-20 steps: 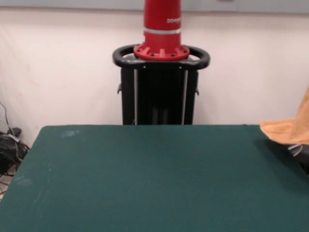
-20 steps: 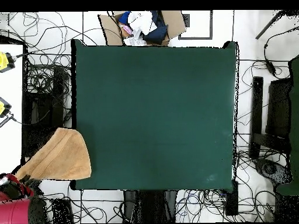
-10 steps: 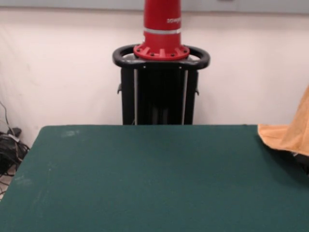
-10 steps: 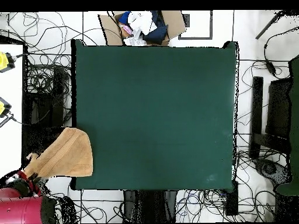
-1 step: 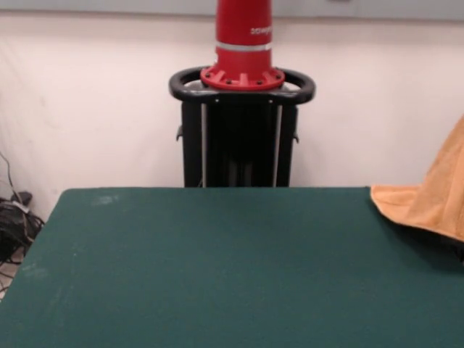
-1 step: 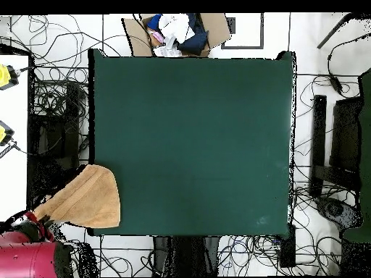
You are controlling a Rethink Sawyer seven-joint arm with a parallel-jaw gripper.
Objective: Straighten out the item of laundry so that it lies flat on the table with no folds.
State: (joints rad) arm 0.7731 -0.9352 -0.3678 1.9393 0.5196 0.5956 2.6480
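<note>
The towel hangs bunched over 1 corner of the table, mostly off its edge, lifted by the red arm. The pincer's state cannot be told. Judged step: carrying in; next, drag toward the table's middle

One orange-tan towel hangs over the corner of one green bench; beyond the bench's far edge sits one cardboard box of clothes.

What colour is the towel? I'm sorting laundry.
Orange-tan; the terry-cloth towel shows best in the overhead view.
</note>
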